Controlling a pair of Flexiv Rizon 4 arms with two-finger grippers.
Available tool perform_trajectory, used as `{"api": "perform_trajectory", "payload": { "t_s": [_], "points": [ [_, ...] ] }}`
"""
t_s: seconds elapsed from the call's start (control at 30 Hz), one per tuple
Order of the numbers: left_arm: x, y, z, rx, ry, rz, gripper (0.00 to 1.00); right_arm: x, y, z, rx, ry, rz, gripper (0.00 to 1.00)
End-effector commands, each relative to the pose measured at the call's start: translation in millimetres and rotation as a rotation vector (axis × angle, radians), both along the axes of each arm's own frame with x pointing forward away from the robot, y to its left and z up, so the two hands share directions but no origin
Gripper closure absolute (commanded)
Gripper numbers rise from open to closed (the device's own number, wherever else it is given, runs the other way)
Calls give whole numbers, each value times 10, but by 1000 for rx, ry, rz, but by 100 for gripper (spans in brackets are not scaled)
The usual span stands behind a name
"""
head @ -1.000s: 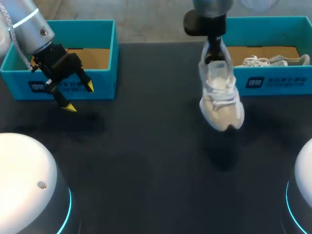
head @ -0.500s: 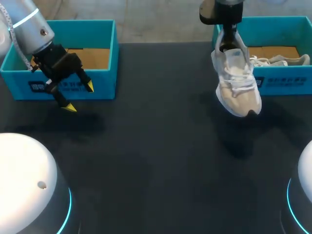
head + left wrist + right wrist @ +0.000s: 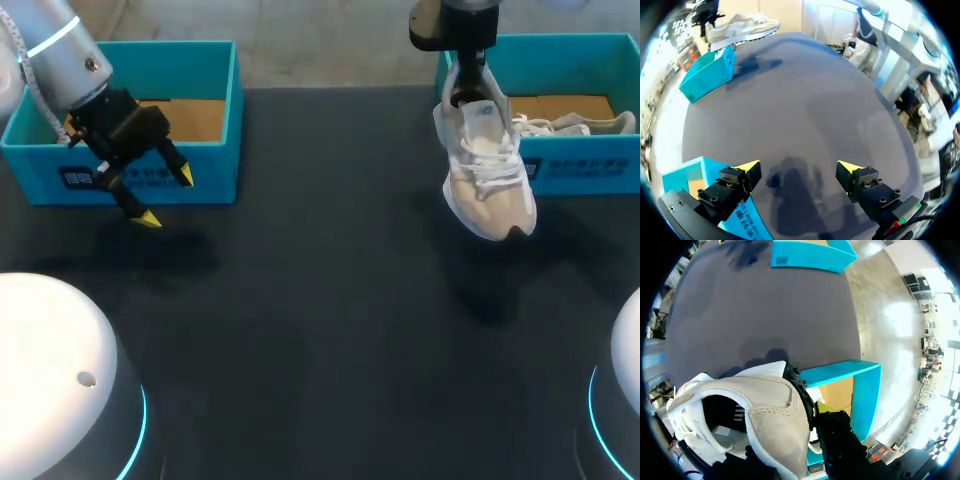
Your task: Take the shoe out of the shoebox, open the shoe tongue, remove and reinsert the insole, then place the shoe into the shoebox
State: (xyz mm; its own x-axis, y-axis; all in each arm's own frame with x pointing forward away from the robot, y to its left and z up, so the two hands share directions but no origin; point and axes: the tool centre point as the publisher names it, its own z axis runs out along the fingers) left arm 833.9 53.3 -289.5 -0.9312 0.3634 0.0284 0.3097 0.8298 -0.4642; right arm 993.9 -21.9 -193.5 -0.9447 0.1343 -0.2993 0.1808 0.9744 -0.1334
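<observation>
The right gripper (image 3: 462, 80) is clamped on the heel of the pale shoe (image 3: 483, 170), one finger inside the collar and one outside; the shoe hangs toe-down above the dark table (image 3: 320, 330), just in front of the right shoebox (image 3: 570, 172); a second shoe (image 3: 570, 124) lies inside that box; the left gripper (image 3: 166, 198) hovers before the left shoebox (image 3: 200, 60), fingers spread apart.

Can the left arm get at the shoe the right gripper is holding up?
Probably yes: only bare table lies between the open left gripper and the hanging shoe, though it is far across.
</observation>
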Motion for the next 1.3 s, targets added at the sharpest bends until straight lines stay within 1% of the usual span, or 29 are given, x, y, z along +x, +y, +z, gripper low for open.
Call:
{"api": "perform_trajectory", "payload": {
  "t_s": [0.03, 0.2, 0.33, 0.5, 0.77, 0.97, 1.07, 1.3],
  "points": [
    [-118, 21, 87, 23, -15, 92, 0, 64, -31, 40, -25, -1, -6, 100],
    [-129, 58, 137, 114, 14, 267, 0, 242, -140, 87, -51, 7, -12, 100],
    [-151, 108, 153, 169, 39, 360, 0, 405, -283, 150, -55, 2, -19, 100],
    [-187, 205, 192, 219, 74, 457, 0, 582, -481, 225, -9, -5, -14, 100],
    [-149, 417, 208, 270, 134, 629, 0, 826, -708, 279, -26, -4, -14, 100],
    [-91, 577, 230, 312, 221, 852, 0, 997, -853, 291, -52, 5, -23, 100],
    [-79, 665, 243, 327, 248, 932, 0, 1074, -924, 300, -56, 9, -25, 100],
    [-56, 880, 291, 329, 299, 1072, 0, 1250, -1073, 308, -60, 17, -25, 100]
  ]
}}
